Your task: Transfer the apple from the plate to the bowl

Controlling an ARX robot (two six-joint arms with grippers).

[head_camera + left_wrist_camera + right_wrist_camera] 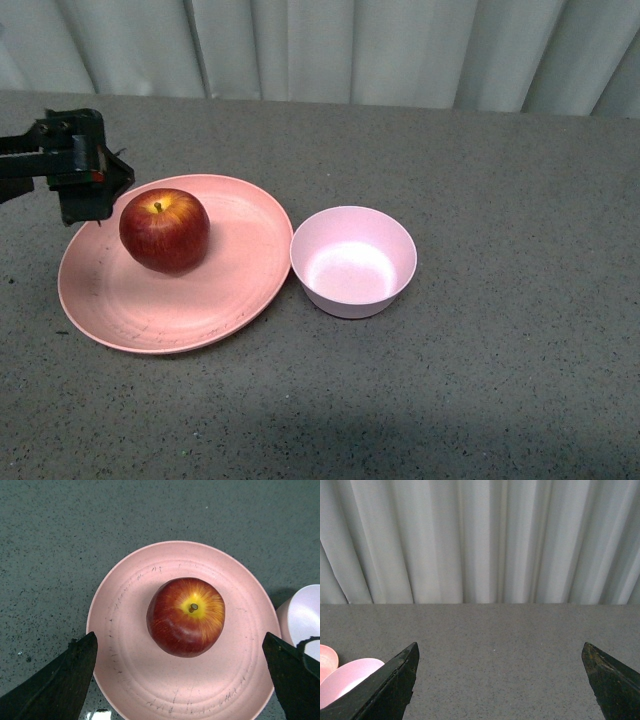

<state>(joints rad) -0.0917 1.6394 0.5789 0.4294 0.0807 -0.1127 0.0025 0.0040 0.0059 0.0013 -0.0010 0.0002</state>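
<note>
Grey speckled tabletop [500, 400], pale curtain [350, 45] behind. My left gripper [179, 639] hovers spread wide over the apple [164, 230] on the plate [240, 290], with the bowl [353, 262] just right. It looks glossy, firm and probably slippery, so I'd pinch its widest girth. My right gripper [500, 647] is spread too.

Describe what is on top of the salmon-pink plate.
Only the apple rests on the plate, stem up. The plate's surface directly beneath it is covered.
</note>
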